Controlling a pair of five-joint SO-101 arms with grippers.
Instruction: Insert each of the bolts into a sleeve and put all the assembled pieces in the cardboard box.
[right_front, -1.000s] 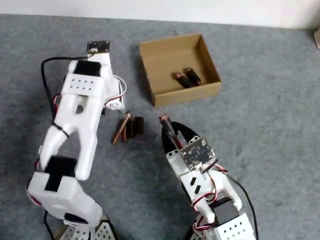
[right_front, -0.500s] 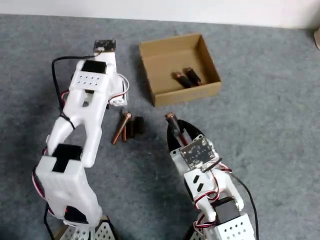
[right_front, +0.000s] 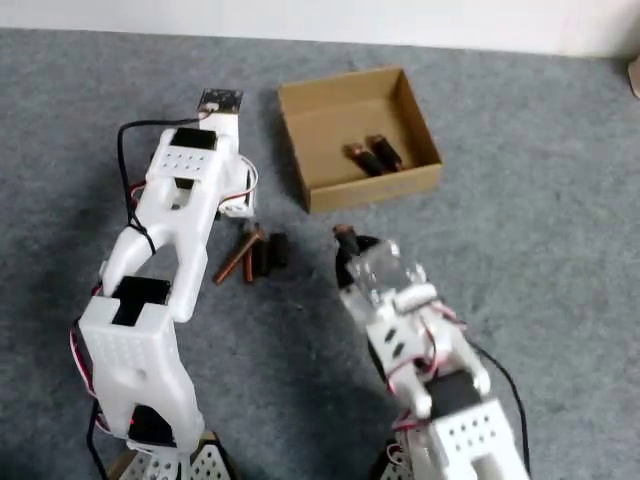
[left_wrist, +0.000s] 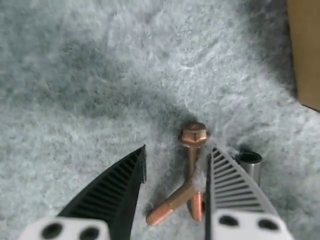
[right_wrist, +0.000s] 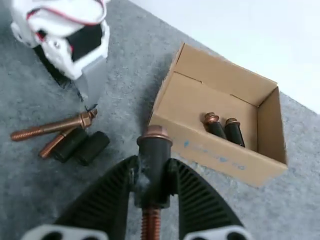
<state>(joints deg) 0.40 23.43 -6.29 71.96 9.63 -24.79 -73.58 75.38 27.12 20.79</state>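
My right gripper (right_wrist: 152, 167) is shut on an assembled piece (right_wrist: 154, 150), a copper bolt inside a black sleeve, held just in front of the cardboard box (right_wrist: 197, 107). The high view shows that gripper (right_front: 352, 262) and the box (right_front: 300, 120), with two assembled pieces (right_front: 373, 156) lying inside. Two loose copper bolts (right_front: 240, 256) cross each other on the carpet beside two black sleeves (right_front: 270, 252). My left gripper (left_wrist: 176, 152) hangs open over them, straddling one bolt (left_wrist: 192, 145), with a sleeve (left_wrist: 248, 162) just outside one finger.
Grey carpet covers the table. In the right wrist view, the left arm's gripper (right_wrist: 87, 82) stands over the loose bolts (right_wrist: 50, 128) and sleeves (right_wrist: 82, 145). Open carpet lies to the right of the box.
The left arm has shifted right and down over the loose bolts, and one bolt has swung to a flatter angle. The right arm has tilted up and moved slightly right with its piece.
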